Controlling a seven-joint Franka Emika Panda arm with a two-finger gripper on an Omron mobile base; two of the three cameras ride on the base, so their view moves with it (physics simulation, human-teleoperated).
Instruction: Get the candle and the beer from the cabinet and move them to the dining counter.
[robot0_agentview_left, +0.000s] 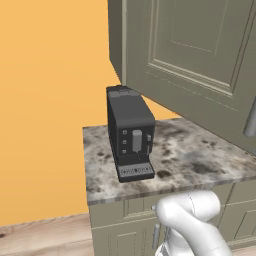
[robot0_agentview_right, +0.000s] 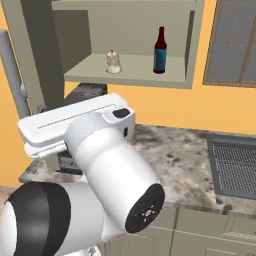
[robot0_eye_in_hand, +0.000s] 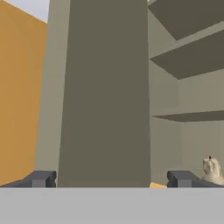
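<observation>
So the cabinet (robot0_agentview_right: 125, 75) was hanging open in the upper middle of the right base view, and both things sat on its bottom shelf. The candle (robot0_agentview_right: 113, 62), a little lumpy cream blob, was toward the left of the shelf, and the beer (robot0_agentview_right: 160, 51) stood upright to its right, well apart from it, red cap up top.

In the hand view the gripper (robot0_eye_in_hand: 111, 179) had its jaws spread wide open with nothing between them, the two dark fingertips (robot0_eye_in_hand: 41, 178) poking up at the bottom left and bottom right of the frame. It was staring mostly at the broad face of the swung-out door (robot0_eye_in_hand: 105, 92), with the candle peeking in at the lower right, just above the right-hand tip.

The left base view had the cabinet door (robot0_agentview_left: 200, 60) filling the upper right, and a black coffee machine (robot0_agentview_left: 130, 132) parked on the marbled counter (robot0_agentview_left: 200, 160) in the middle of the frame. The white arm (robot0_agentview_right: 100, 165) hogged the lower left of the right base view.
</observation>
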